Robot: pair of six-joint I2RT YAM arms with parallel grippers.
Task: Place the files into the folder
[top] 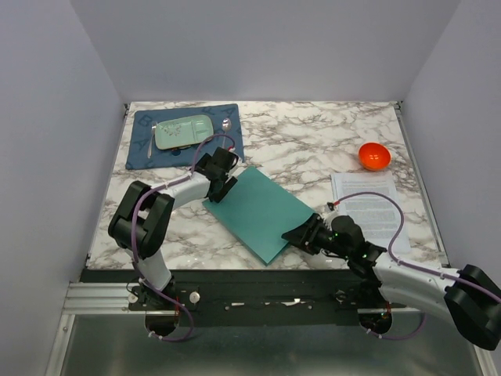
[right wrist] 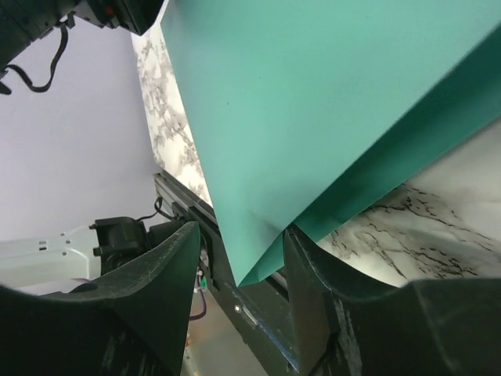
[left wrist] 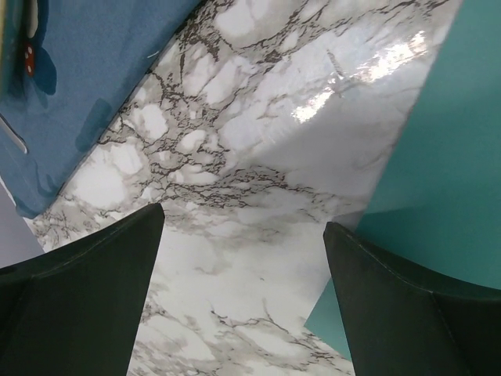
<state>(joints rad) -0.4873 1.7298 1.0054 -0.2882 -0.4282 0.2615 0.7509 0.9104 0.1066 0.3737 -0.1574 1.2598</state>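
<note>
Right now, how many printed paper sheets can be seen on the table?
1: a white printed sheet lies right of the teal folder, in front of the orange bowl. Others may be stacked beneath it or hidden inside the folder.

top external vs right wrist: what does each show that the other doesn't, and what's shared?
Top external only: the files lying right of the folder, an orange bowl, a blue placemat with a green tray. Right wrist only: the folder's corner raised off the marble table, between the right gripper's fingers, darker underside showing. Both: the folder, table, left gripper.
</note>
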